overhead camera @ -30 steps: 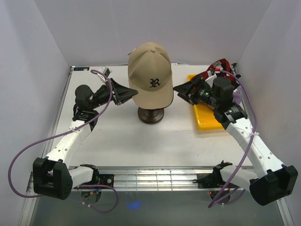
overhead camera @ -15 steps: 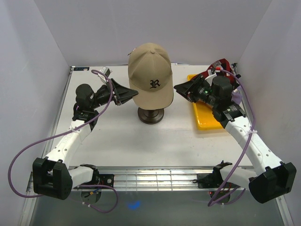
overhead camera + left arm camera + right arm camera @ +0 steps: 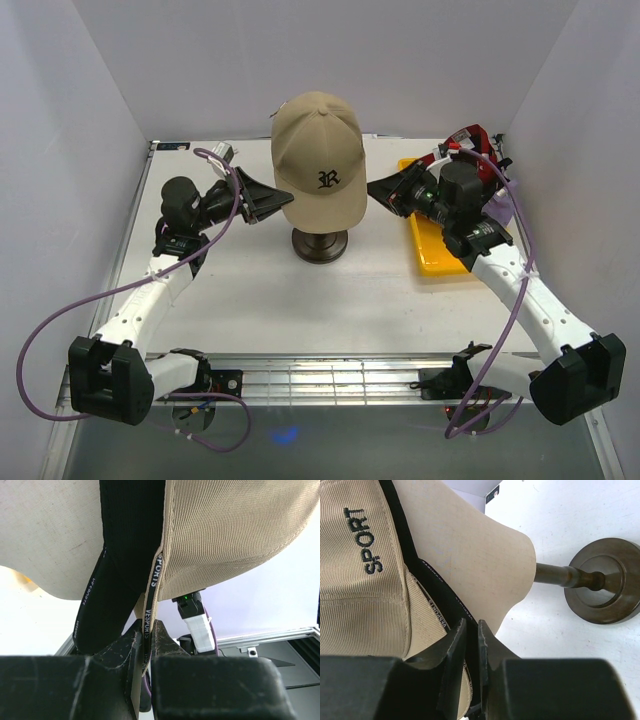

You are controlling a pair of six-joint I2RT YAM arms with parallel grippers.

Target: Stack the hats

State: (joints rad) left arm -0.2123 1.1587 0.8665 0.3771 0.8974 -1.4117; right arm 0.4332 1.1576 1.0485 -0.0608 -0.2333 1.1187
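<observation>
Tan hat [image 3: 318, 160] on mannequin [image 3: 470, 565], left tool [image 3: 145, 641], right tool [image 3: 471, 647] apparently pinching rim

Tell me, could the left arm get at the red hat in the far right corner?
Probably not. The left gripper is shut on the edge of the tan hat, and the mannequin head and the right arm stand before the red hat.

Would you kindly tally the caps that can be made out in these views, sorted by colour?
Tan cap, on the mannequin head: 1
Red cap, mostly hidden at the back right: 1
Total: 2 caps that can be made out
</observation>
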